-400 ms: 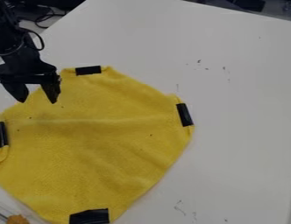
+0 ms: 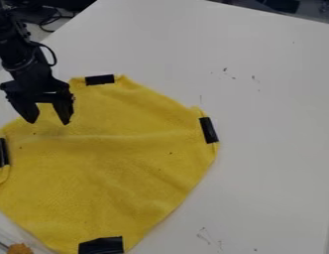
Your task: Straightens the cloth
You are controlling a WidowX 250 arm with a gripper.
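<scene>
Over the cloth's upper-left part: pincer [image 2: 48, 122], pointing down, fingers spread apart, nothing between them. Can't tell if the tips touch fabric. Yellow cloth [image 2: 114, 166] lies mostly flat on the white tabletop [image 2: 276, 149], left and lower-middle of view, roughly diamond-shaped. Faint crease runs sideways across it, below the pincer; small fold at the left corner. Black strips near its corners: top strip [image 2: 99, 80], right strip [image 2: 209, 130], left strip [image 2: 2, 153], bottom strip [image 2: 101, 245]. Orange-brown lump [image 2: 20, 249] at bottom left, just beside the cloth.
</scene>
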